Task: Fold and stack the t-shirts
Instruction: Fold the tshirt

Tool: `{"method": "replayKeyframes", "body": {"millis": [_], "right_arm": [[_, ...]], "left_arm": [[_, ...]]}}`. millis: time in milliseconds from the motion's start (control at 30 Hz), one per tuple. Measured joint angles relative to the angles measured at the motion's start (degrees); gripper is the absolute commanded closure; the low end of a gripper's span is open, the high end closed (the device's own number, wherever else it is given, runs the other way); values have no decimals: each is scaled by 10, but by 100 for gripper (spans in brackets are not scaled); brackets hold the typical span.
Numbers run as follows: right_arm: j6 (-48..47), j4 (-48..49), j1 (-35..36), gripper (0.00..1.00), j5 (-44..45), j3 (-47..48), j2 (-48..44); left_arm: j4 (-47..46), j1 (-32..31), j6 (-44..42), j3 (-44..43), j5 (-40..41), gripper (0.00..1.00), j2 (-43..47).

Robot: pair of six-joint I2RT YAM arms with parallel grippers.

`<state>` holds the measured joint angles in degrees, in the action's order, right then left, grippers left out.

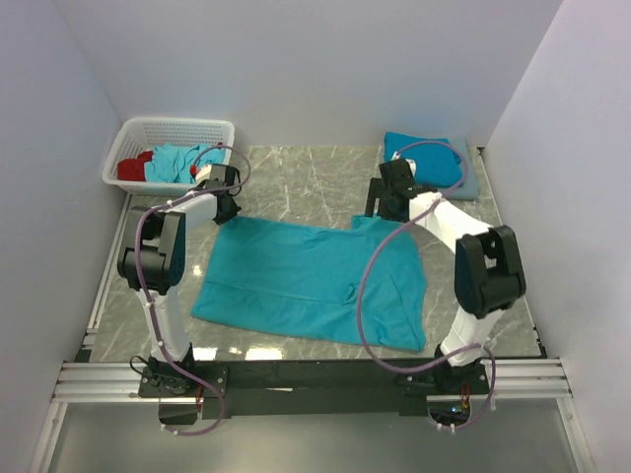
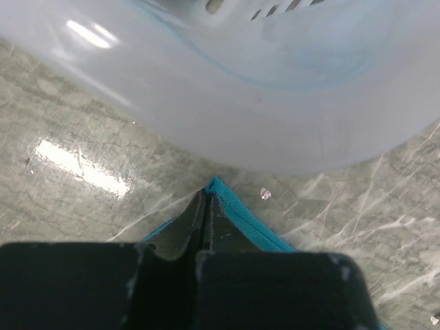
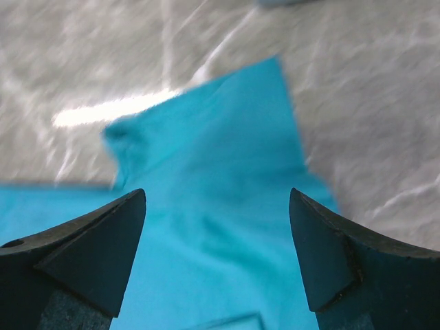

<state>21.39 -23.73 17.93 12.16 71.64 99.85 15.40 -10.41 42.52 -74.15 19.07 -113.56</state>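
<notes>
Left wrist: your left fingers (image 2: 184, 230) clamp the t-shirt (image 2: 242, 218) corner; right fingers (image 3: 89, 247) spread, empty; a lone pull may skew it.

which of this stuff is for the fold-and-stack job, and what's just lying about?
Job:
- spread t-shirt, mid-table
- folded t-shirt, far right
- teal t-shirt, in the basket
- white basket, far left
- red cloth inside it

Lying about:
- nothing

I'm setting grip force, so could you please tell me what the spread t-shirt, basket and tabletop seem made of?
The spread t-shirt: soft matte cloth, likely cotton; it lies limp and creased. The basket: white plastic, judging by its moulded lattice walls. The tabletop: polished grey stone or a laminate imitating it; veined, with bright light reflections.
</notes>
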Motion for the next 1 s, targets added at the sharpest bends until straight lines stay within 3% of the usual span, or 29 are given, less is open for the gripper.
{"method": "replayKeyframes", "body": {"millis": [400, 467, 567, 933, 1000], "right_arm": [[2, -47, -29, 14, 19, 149, 179], [2, -54, -29, 14, 19, 159, 193], [3, -75, -29, 22, 20, 182, 212], [35, -120, -29, 19, 36, 242, 236], [42, -127, -29, 25, 36, 263, 243]], "left_arm": [[-14, 0, 1, 24, 0, 99, 16], [-14, 0, 0, 27, 0, 99, 18], [-14, 0, -1, 30, 0, 99, 21], [-18, 0, -1, 38, -4, 99, 26], [-18, 0, -1, 38, -4, 99, 26]]}}
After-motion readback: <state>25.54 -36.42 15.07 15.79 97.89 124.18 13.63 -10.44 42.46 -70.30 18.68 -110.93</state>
